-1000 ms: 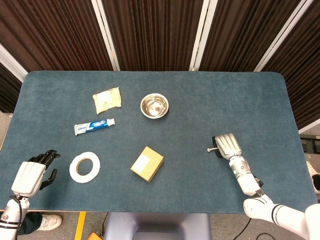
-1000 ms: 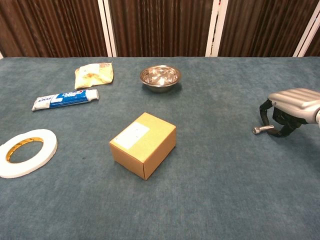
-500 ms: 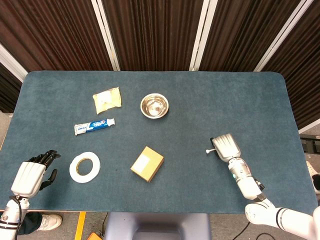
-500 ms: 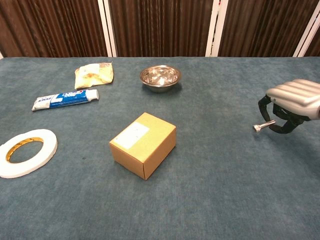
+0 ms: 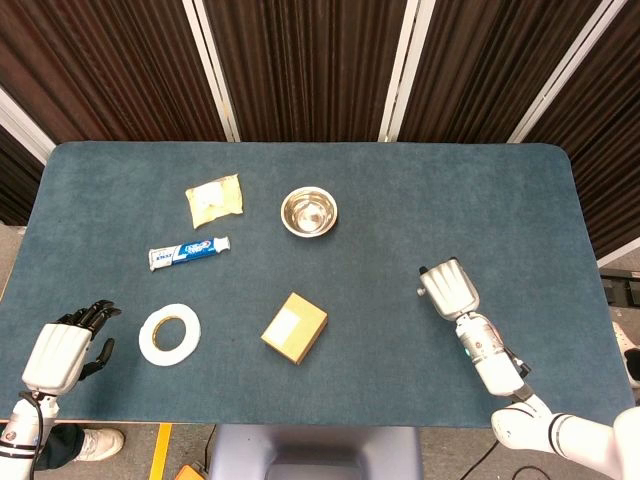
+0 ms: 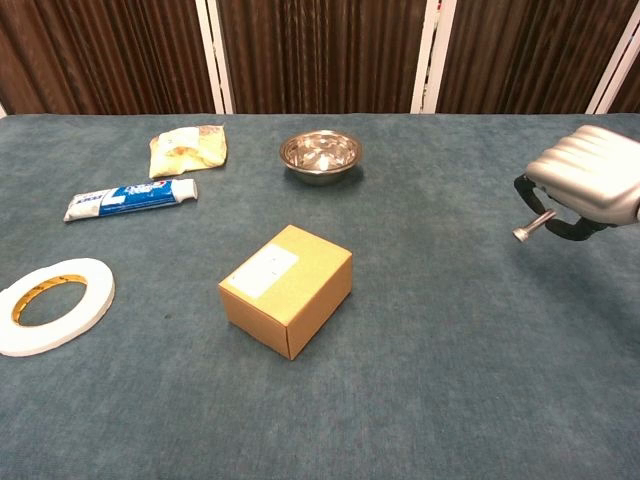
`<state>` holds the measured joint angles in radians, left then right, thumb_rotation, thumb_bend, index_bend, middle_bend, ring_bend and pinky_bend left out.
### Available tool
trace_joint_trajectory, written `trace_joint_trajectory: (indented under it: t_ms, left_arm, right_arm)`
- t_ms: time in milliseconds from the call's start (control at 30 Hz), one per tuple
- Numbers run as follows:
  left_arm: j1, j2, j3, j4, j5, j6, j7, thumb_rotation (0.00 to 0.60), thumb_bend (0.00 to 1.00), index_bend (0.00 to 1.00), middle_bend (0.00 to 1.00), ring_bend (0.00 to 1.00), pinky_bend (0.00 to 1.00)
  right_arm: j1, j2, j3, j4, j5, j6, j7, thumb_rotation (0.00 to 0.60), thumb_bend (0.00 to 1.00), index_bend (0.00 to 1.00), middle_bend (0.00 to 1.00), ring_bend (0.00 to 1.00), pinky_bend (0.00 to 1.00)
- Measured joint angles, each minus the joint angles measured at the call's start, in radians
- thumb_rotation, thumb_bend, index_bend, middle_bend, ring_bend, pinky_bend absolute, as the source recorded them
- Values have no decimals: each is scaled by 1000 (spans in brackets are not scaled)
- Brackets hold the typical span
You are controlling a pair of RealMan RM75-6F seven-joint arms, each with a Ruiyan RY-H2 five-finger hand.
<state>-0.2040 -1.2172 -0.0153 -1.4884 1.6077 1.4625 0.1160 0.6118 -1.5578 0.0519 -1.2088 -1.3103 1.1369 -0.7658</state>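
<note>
My right hand (image 5: 449,289) (image 6: 587,185) hovers above the right part of the blue table, fingers curled around a small metal bolt (image 6: 533,225) whose head pokes out to the left; in the head view the bolt (image 5: 422,271) shows only as a tip. My left hand (image 5: 68,347) hangs at the table's near-left corner with its fingers apart and nothing in it; the chest view does not show it. The nearest thing to it is a roll of white tape (image 5: 169,333) (image 6: 50,304).
A cardboard box (image 5: 294,328) (image 6: 286,288) sits mid-table. Behind it stands a steel bowl (image 5: 309,211) (image 6: 320,154). A toothpaste tube (image 5: 189,252) (image 6: 131,198) and a yellow packet (image 5: 214,199) (image 6: 188,149) lie at the back left.
My right hand has lifted the bolt up off the table and slightly farther from me. The left hand has not moved.
</note>
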Motion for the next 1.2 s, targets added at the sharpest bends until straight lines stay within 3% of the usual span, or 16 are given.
trace_joint_trajectory:
  t_ms: [600, 933, 1200]
  left_arm:
    - [0, 0, -2, 1, -7, -2, -8, 600, 458, 309, 252, 381, 538]
    - [0, 1, -3, -1, -6, -1, -6, 600, 458, 308, 252, 381, 538]
    - [-1, 0, -3, -1, -8, -5, -2, 600, 458, 309, 253, 381, 538]
  right_arm:
    - [28, -103, -88, 306, -258, 80, -86, 600, 477, 768, 998, 851, 817]
    - [32, -116, -124, 385, -345, 92, -136, 600, 479, 766, 998, 851, 817]
    - [22, -121, -122, 406, -360, 82, -154, 600, 480, 760, 998, 851, 817]
